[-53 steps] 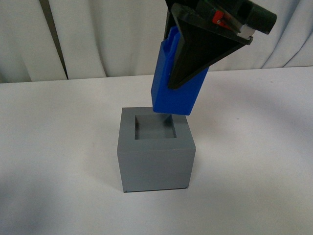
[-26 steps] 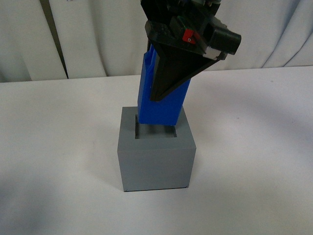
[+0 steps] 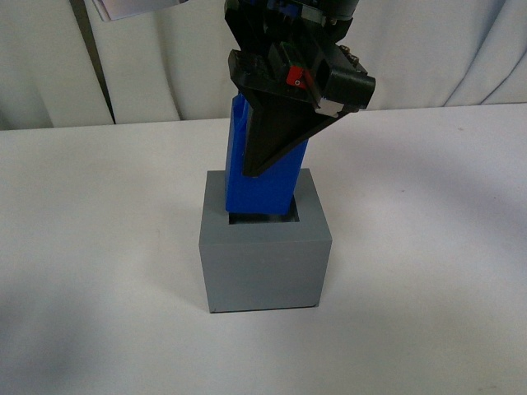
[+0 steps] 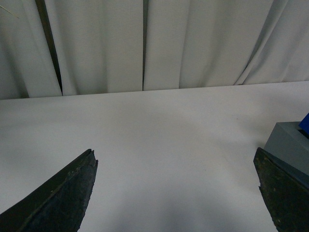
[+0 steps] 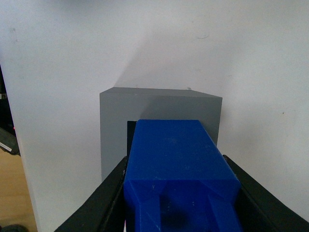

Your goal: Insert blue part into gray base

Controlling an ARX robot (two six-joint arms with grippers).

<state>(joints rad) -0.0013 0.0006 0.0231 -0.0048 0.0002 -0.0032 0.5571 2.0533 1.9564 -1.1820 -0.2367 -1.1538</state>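
Observation:
The gray base stands on the white table in the middle of the front view. My right gripper is shut on the blue part and holds it upright over the base, its lower end at the mouth of the square recess. In the right wrist view the blue part sits between the black fingers with the gray base beyond it. My left gripper is open and empty above bare table; a corner of the gray base shows beside one finger.
White table all around the base. Pale curtains hang behind the table's far edge. A table edge and floor show at one side of the right wrist view.
My right gripper has carried the blue part left and down, from above the base's back right corner to upright over the recess, its lower end now at the opening.

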